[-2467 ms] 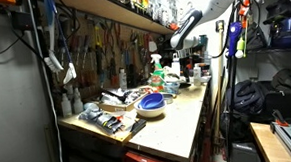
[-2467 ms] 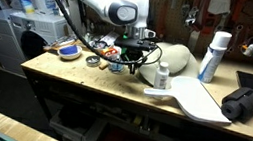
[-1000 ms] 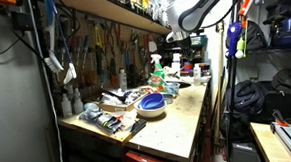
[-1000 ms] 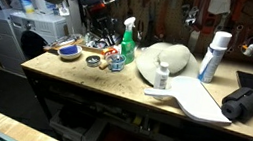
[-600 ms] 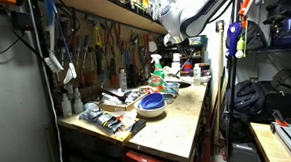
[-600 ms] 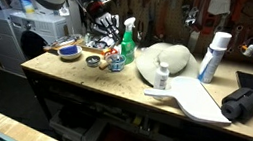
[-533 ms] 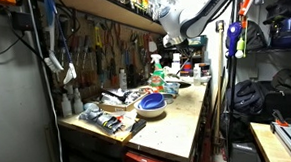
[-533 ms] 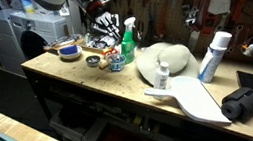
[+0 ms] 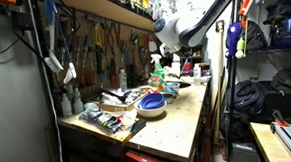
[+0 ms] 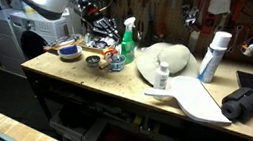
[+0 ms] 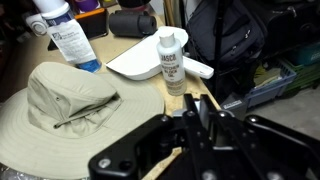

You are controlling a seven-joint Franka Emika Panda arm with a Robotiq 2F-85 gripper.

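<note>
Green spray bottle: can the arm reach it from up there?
Probably yes: the fingers hang just up and to one side of the green spray bottle; the hat sits on its other side.

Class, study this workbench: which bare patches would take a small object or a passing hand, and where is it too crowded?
Free: the front strip of the bench, between its edge and the blue bowl and green spray bottle. Crowded: behind those, and the stretch where hat, small white bottle, white tray and black foam roll sit close together.
</note>
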